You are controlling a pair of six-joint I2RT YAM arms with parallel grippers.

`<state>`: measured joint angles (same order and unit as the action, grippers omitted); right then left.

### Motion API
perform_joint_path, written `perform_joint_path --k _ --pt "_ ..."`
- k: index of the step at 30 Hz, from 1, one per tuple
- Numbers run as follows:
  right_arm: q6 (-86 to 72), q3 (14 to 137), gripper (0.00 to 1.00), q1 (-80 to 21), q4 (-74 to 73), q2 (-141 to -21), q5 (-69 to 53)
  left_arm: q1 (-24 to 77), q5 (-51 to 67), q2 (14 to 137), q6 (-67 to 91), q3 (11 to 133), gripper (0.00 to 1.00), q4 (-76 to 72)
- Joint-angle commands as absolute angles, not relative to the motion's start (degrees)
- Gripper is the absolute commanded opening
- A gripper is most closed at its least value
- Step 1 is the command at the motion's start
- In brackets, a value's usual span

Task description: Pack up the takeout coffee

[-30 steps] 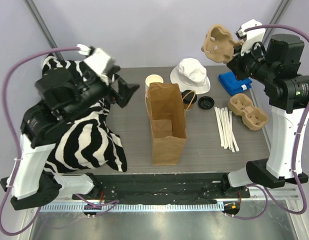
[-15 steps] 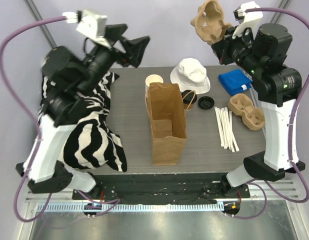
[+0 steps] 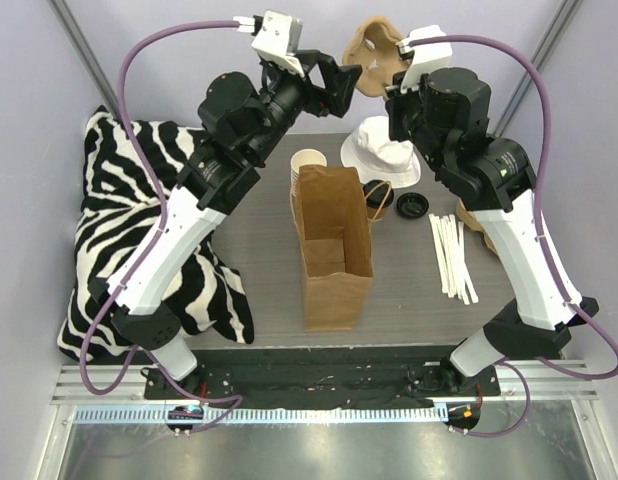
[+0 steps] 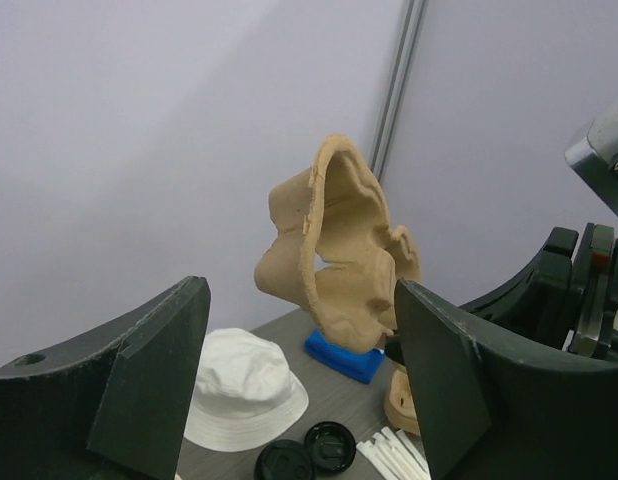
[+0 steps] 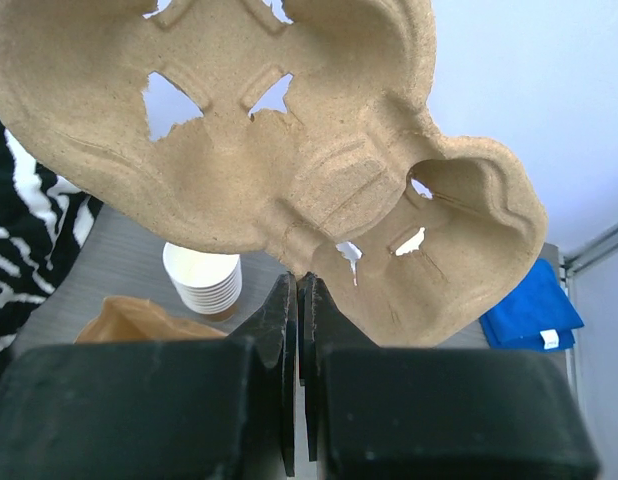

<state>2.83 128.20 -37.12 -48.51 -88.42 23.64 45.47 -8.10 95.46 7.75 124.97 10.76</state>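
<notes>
The takeout coffee (image 3: 377,196), a cup with a black lid (image 4: 286,462), stands on the table just right of the brown paper bag (image 3: 332,245). My right gripper (image 3: 394,85) is high above the table's back edge, shut on the rim of a tan pulp cup tray (image 3: 374,50). In the right wrist view that tray (image 5: 289,150) fills the frame above the closed fingertips (image 5: 305,285). My left gripper (image 3: 341,85) hangs open just left of the tray. The tray (image 4: 339,250) sits beyond the wide-apart fingers (image 4: 159,370), untouched.
A stack of lidless cups (image 3: 307,165) stands behind the bag. A white bucket hat (image 3: 381,150), a loose black lid (image 3: 412,205) and white straws (image 3: 451,255) lie to the right. A blue cloth (image 4: 344,355) lies further back. A zebra-striped cloth (image 3: 149,240) covers the left.
Both arms have risen and swung inward to the back centre. The right gripper carried the pulp tray leftward, and the left gripper now faces it.
</notes>
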Motion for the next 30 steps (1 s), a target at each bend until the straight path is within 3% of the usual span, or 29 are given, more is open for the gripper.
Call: perform_joint_path --k 1,6,17,30 --pt "1.67 128.06 0.01 -38.32 -43.33 -86.92 28.74 45.62 -10.62 94.48 10.72 128.23 0.75 5.36" --pt "0.44 127.88 0.01 -38.32 -43.59 -86.31 28.04 45.09 -17.05 95.10 10.28 129.37 0.69 4.93" --pt "0.09 127.88 0.01 -38.32 -43.94 -86.57 26.19 44.82 -11.61 95.54 11.78 128.06 0.66 5.71" --pt "-1.22 127.79 0.01 -38.32 -44.56 -86.22 23.47 44.83 -7.74 96.24 10.28 126.12 0.53 5.80"
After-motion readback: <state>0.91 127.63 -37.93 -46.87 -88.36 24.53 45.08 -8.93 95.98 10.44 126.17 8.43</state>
